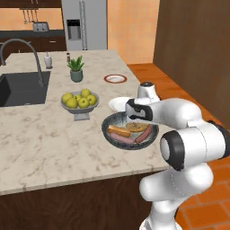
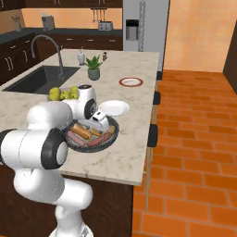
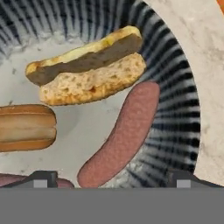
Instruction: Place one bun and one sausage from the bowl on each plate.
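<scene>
Your gripper [image 3: 112, 178]: jaws spread wide, nothing between them, poised over the bowl [image 1: 130, 130].

Bowl: dark, ribbed wall, on the marble surface [image 1: 40, 139], directly under your gripper.

Contents, hand view: one sausage [image 3: 122, 135] lying between the fingertips; a split bun [image 3: 89, 68] just beyond it; a second bun [image 3: 26, 127] to one side; the end of another sausage [image 3: 13, 180] at the near edge.

White plate [image 2: 114, 108]: just past the bowl. Red-rimmed plate [image 2: 131, 82]: farther off.

Apple bowl [image 1: 80, 103]: beside the dark bowl.
</scene>
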